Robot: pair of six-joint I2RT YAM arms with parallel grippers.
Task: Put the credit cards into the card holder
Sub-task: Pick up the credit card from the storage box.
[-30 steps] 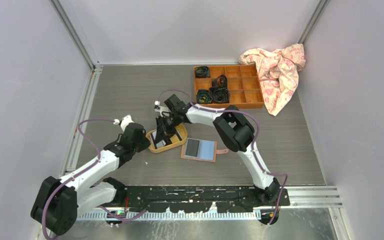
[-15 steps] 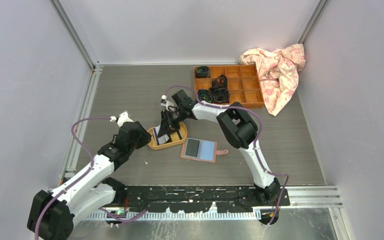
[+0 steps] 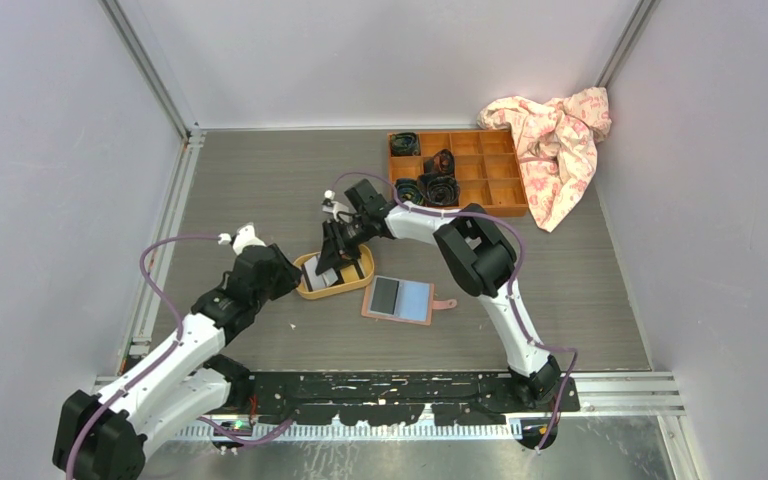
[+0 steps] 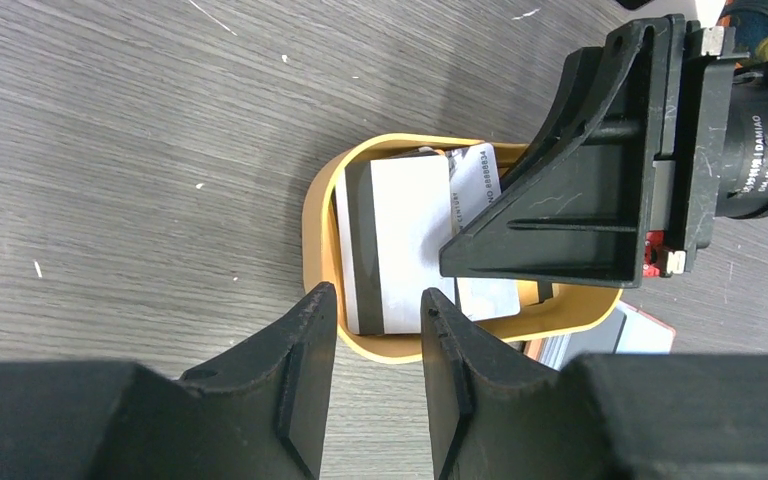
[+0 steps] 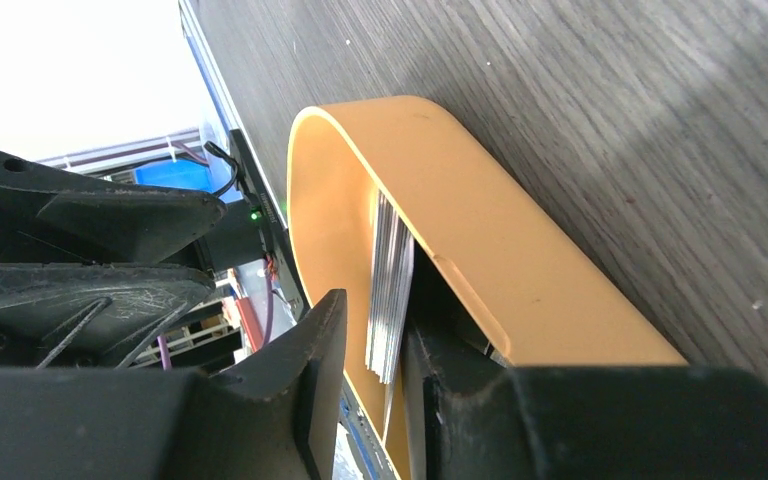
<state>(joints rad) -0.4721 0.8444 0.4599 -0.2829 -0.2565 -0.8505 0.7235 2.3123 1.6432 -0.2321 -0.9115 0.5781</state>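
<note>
Several white credit cards with black stripes stand stacked in a yellow oval tray. My right gripper reaches down into that tray. In the right wrist view the credit cards appear edge-on between its fingers, leaning on one finger with a gap to the other, so it is open. My left gripper is open and empty, just short of the tray's near end. The card holder, a pink wallet, lies unfolded flat just right of the tray.
An orange-brown wooden compartment box holding dark coiled items sits at the back right. A pink patterned cloth is bunched beside it. White walls enclose the grey table on three sides.
My left gripper has opened and drawn back a little from the tray's left end. My right gripper has shifted slightly along the tray and its jaws have widened round the cards.
</note>
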